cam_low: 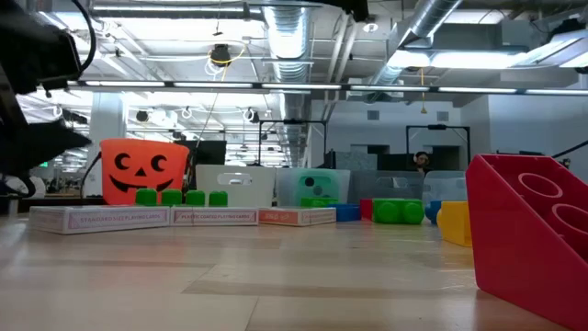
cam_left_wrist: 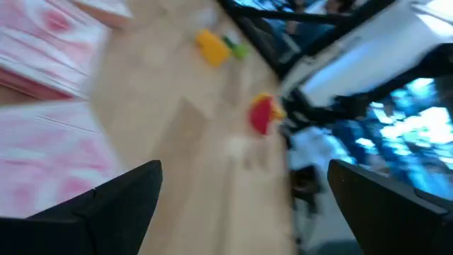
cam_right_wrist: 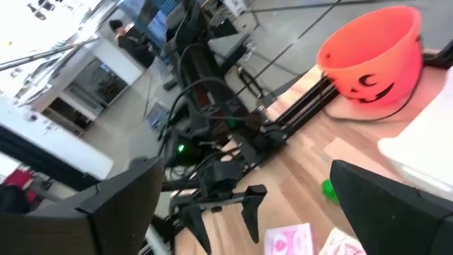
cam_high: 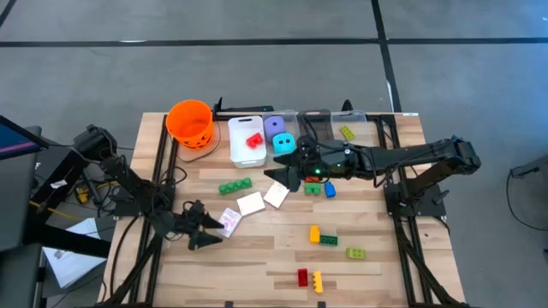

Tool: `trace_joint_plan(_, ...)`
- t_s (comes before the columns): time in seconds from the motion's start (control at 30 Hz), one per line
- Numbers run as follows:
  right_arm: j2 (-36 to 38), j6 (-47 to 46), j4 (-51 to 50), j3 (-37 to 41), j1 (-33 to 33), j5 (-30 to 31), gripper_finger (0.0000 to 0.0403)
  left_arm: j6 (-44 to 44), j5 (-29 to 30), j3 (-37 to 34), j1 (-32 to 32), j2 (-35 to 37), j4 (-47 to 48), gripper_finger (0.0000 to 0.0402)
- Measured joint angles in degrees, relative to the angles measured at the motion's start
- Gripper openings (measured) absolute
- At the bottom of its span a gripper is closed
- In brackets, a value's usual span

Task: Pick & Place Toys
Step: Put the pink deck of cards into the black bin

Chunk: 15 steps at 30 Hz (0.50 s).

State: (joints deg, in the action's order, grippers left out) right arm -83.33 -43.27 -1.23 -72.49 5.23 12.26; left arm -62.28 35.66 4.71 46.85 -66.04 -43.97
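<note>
Red, green, yellow and blue bricks lie scattered over the wooden table (cam_high: 257, 257), none of them held. A green brick (cam_high: 235, 186) sits between the two claws, with three red-and-white cards beside it: one card (cam_high: 229, 220) just beside the left gripper (cam_high: 208, 233), a second card (cam_high: 251, 203) a little farther on, and a third card (cam_high: 276, 195) just below the right gripper (cam_high: 287, 167). The left gripper is moving above the near left part of the table with its fingers spread wide and nothing between them. The right gripper reaches across from the right side toward the bins at the back, its fingers also spread wide and empty.

Just beyond the right gripper, a teal die (cam_high: 284, 143) and a purple die (cam_high: 275, 127) sit in a clear bin (cam_high: 295, 115), and a red brick (cam_high: 254, 140) lies in a white bin (cam_high: 237, 137) next to it. A blue brick (cam_high: 330, 190) lies under the right arm. Nearer the front edge, well apart from both claws, are a yellow brick (cam_high: 314, 233), another green brick (cam_high: 354, 253), a second red brick (cam_high: 302, 276) and a second yellow brick (cam_high: 318, 281). An orange bucket (cam_high: 189, 122) stands at the back, left of the white bin.
</note>
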Motion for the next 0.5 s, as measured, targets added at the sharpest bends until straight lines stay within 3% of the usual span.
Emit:
trace_joint_plan(0.1,0.00,-0.28,0.02,0.00,0.04,-1.06,0.0397,-0.78,-1.56,0.00,0.00,0.00,-5.52,0.0399)
trace_joint_plan(0.3,0.00,0.13,-0.01,0.00,0.00,-3.31,0.0397,-1.45,3.61,0.62,-3.77,0.04,-14.18,0.0391)
trace_joint_plan(0.4,0.00,0.22,-0.05,0.00,0.04,-3.46,0.0397,-1.20,2.42,3.97,-6.10,0.04,-10.59,0.0389)
trace_joint_plan(0.5,0.00,0.37,-0.26,0.00,0.04,-4.43,0.0397,-1.27,-1.84,10.10,-8.91,0.02,1.11,0.0388)
